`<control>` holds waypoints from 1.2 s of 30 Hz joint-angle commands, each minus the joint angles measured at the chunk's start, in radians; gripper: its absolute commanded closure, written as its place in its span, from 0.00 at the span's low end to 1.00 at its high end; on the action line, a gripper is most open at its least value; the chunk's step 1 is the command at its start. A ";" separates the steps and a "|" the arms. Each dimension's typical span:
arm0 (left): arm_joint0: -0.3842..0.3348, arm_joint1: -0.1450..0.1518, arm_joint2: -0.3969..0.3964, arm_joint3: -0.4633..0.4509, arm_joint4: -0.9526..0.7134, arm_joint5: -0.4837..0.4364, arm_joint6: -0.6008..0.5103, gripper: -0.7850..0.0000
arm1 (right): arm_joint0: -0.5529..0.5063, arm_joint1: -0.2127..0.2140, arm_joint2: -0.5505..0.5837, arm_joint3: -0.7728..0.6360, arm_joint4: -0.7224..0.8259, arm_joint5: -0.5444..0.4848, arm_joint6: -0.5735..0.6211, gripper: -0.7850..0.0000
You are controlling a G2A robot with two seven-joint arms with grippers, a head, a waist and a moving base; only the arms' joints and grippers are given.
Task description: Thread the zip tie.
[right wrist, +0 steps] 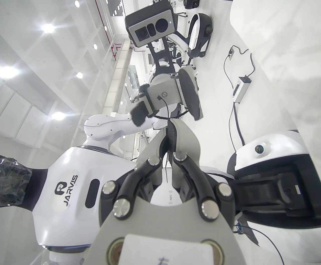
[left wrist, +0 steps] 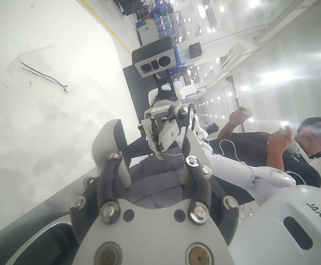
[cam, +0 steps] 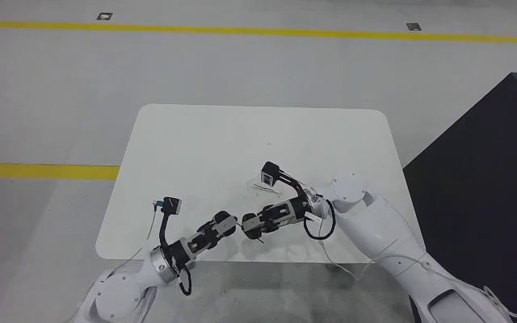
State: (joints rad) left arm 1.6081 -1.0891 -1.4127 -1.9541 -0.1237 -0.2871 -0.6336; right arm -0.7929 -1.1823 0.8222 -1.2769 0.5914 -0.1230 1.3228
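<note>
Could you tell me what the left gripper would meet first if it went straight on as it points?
The open left gripper would most likely meet the right gripper, pointing back at it ahead; the gap is hard to judge.

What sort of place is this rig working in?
Probably a robotics lab or factory hall: yellow floor lines run past the white table, there is shelving with blue bins, and ceiling lights hang high overhead.

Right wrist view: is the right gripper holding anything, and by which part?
The right gripper pinches a thin black zip tie; its free end trails behind the pads, grip spot hidden.
</note>
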 commanded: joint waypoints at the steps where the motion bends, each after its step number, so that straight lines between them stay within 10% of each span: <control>1: 0.006 0.000 -0.018 0.005 -0.031 -0.015 0.018 0.00 | 0.001 0.004 0.014 0.007 -0.010 -0.003 0.005 1.00; 14: 0.002 0.004 -0.044 0.068 -0.100 0.009 -0.032 0.00 | -0.113 0.099 0.347 -0.029 0.001 -0.015 0.062 1.00; 36: 0.002 0.004 -0.044 0.068 -0.100 0.009 -0.032 0.00 | -0.137 0.151 0.529 0.041 -0.255 -0.126 -0.113 1.00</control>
State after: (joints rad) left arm 1.6103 -1.0846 -1.4570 -1.8864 -0.2237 -0.2781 -0.6657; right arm -0.9234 -1.0367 1.3264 -1.2333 0.3531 -0.2454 1.2205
